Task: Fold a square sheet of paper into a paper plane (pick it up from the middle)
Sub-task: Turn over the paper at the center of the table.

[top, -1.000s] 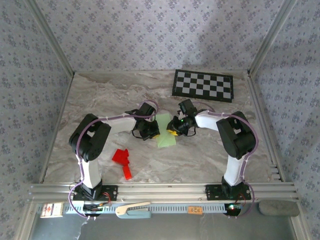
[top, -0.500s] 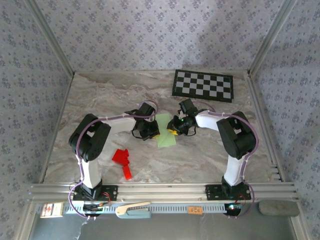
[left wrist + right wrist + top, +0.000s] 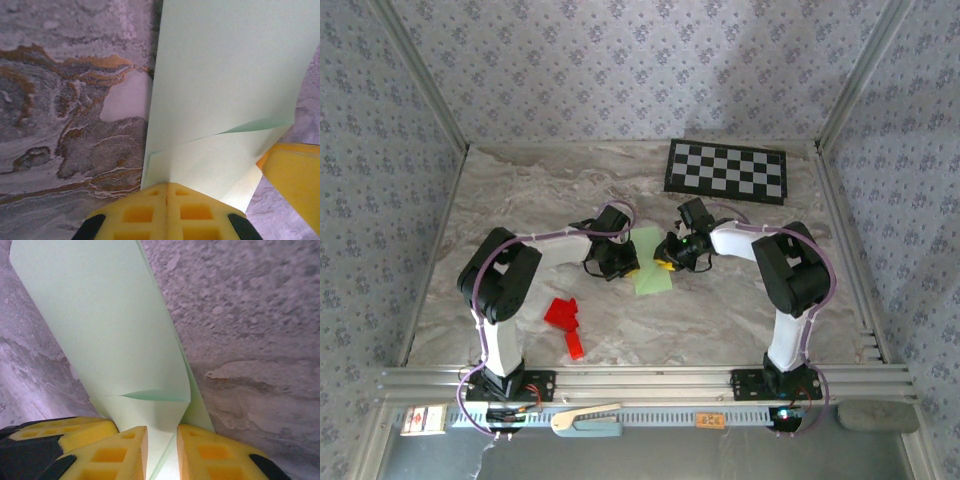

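Observation:
The pale green sheet of paper [image 3: 652, 262] lies on the marble table between my two grippers, folded into overlapping layers with a narrow outline. In the left wrist view the paper [image 3: 225, 75] has a flap lying over its lower part. My left gripper [image 3: 167, 187] is shut, its yellow pads meeting at the paper's near edge. My right gripper [image 3: 161, 440] stands narrowly open, with a raised fold of the paper [image 3: 110, 325] in the gap between its pads. From above, the left gripper [image 3: 630, 266] and the right gripper [image 3: 665, 265] face each other across the paper.
A bright red paper shape [image 3: 565, 320] lies front left of the paper. A black-and-white checkerboard [image 3: 726, 170] sits at the back right. Patterned walls and metal rails enclose the table [image 3: 520, 200]. The right gripper's yellow finger [image 3: 295, 180] shows beside the paper.

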{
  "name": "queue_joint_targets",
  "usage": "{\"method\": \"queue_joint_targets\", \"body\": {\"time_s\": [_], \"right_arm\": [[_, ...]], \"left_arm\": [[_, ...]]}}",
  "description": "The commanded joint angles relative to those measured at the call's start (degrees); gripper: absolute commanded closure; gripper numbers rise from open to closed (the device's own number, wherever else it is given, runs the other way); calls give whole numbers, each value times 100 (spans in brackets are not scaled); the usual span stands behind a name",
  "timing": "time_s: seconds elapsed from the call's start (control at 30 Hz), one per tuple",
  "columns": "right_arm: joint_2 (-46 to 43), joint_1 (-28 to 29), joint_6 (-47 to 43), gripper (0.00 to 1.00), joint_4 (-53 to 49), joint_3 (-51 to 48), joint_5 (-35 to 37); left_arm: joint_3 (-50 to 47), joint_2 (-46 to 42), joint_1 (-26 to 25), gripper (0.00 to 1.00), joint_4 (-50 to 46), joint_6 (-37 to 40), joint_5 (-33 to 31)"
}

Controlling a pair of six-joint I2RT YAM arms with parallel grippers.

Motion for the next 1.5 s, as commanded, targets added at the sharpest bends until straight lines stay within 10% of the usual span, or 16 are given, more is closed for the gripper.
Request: {"method": "queue_joint_targets", "body": {"time_s": [0.0,0.83,1.47], "right_arm": [[62,56,24,78,46,82,-224],[37,142,-431,93,239,33,-331],[-1249,-671,209,94,1711,-92,-1737]], "left_arm": [[-201,136,19,96,-319,-19,-220],[-162,-439,137,87,-213,25,-131],[-1579,-2020,729,3,3779,-1425,1188]]}}
